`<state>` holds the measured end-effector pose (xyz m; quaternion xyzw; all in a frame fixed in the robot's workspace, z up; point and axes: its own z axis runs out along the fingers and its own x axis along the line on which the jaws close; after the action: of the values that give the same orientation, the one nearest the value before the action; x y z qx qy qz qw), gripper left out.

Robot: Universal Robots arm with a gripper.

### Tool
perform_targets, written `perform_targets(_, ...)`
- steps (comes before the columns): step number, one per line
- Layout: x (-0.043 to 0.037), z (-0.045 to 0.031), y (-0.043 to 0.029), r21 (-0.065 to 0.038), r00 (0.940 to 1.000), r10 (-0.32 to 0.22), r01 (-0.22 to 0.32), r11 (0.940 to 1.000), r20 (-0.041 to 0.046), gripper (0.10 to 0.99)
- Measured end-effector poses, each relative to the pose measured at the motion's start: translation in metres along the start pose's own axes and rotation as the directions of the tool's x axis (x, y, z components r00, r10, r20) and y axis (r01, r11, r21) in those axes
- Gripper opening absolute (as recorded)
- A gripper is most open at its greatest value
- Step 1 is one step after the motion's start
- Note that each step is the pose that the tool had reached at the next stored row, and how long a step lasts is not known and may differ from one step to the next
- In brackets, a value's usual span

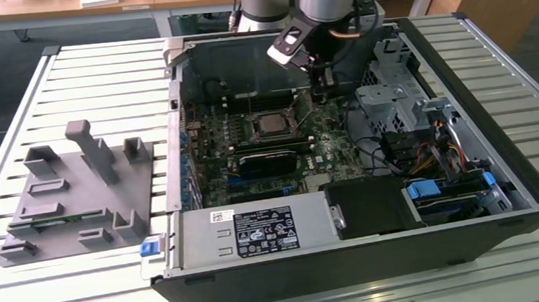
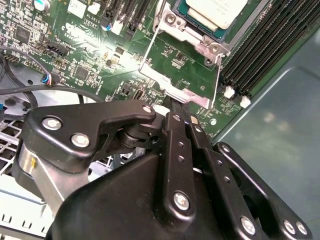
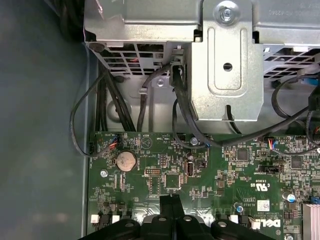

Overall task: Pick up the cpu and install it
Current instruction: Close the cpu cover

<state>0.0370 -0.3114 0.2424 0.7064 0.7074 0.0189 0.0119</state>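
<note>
Now, step in hand: you look to be working at the socket's retention frame. The chip already seems seated.
Cpu (image 1: pixel 270 125): it lies flat in its socket on the motherboard (image 3: pixel 210 175), silver top up and uncovered, just to the exterior view's left of your hand.
Load frame (image 2: pixel 165 82): it appears swung open off the chip. Its free end is at your fingertips in the second wrist view.
Hand (image 1: pixel 321 96): the fingers are together with nothing between them. The tips are at the frame's end, but I cannot tell whether they touch it.
Doing it well: put the tips on bare metal only, off the chip's lid and the small board parts beside the frame. Move slowly and in line with the hinge so nothing twists.
Far left: the grey fixture (image 1: pixel 71 195) sits on the bench (image 1: pixel 99 70), well apart from the work and no obstacle.
Case wall (image 1: pixel 173 130): it stands upright to the left of the board, so you have little sideways room there.
Memory slots (image 2: pixel 270 50): they run just beside the socket. Clear their latches.
Drive cage (image 1: pixel 386 102): it has sharp sheet-metal edges close on the hand's right.
Cables (image 1: pixel 385 153): they hang loose below the cage and could snag the wrist.
Open room: straight up out of the case is your freest path.
</note>
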Motion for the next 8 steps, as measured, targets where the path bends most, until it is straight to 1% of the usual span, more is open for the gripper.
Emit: perform_targets(8, 0.0, 0.0, -0.0033, 0.0, 1.0, 0.0, 0.0, 1.0, 0.0001, 0.106)
